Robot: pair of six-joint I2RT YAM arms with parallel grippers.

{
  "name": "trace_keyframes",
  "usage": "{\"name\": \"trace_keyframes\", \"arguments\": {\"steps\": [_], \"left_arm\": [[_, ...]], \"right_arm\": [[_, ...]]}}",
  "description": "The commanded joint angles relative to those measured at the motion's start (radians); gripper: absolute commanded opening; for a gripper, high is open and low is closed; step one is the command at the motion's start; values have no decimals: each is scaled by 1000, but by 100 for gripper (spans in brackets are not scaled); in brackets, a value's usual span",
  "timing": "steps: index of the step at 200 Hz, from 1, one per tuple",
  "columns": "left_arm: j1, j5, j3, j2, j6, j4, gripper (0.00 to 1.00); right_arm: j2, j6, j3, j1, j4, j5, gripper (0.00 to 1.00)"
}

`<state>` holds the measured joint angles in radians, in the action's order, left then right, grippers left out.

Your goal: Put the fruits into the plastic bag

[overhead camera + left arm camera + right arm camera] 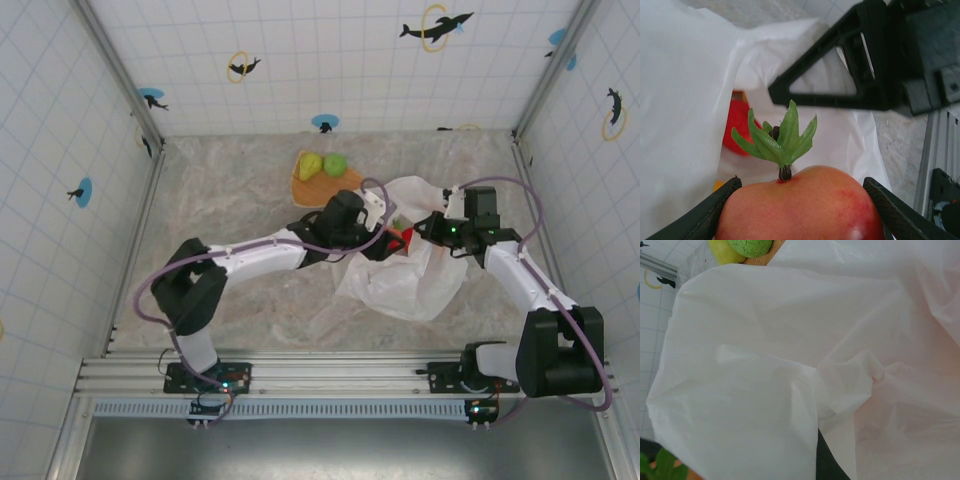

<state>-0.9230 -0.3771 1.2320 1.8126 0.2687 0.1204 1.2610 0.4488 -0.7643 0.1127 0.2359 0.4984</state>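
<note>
— What does the left hand (801, 220) have?
— An orange-red fruit (805, 200) with a green leafy top, pinched between its two fingers at the mouth of the plastic bag (405, 280), which lies on the table (240, 290).
— And the right hand (432, 228)?
— Pressed together on the bag's rim, holding the film up.
— Anything inside?
— A red fruit (737, 127). A green fruit (335, 163) and a yellow-green fruit (310, 165) sit touching on the tan plate (330, 187), beyond the bag.
</note>
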Motion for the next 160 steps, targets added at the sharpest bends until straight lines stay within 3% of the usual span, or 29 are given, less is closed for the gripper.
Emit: {"name": "trace_keyframes", "arguments": {"steps": [1, 68, 103, 134, 160], "left_arm": [[0, -32, 87, 89, -42, 7, 48], [-1, 165, 209, 251, -92, -9, 54], [0, 333, 227, 293, -74, 43, 55], [0, 425, 262, 347, -53, 70, 57], [0, 445, 284, 374, -44, 81, 65]], "right_arm": [[-21, -2, -7, 8, -11, 5, 3], [-61, 28, -42, 7, -11, 12, 4], [-55, 95, -24, 16, -89, 61, 4], [-55, 97, -20, 22, -90, 55, 4], [-57, 96, -12, 22, -91, 52, 4]]}}
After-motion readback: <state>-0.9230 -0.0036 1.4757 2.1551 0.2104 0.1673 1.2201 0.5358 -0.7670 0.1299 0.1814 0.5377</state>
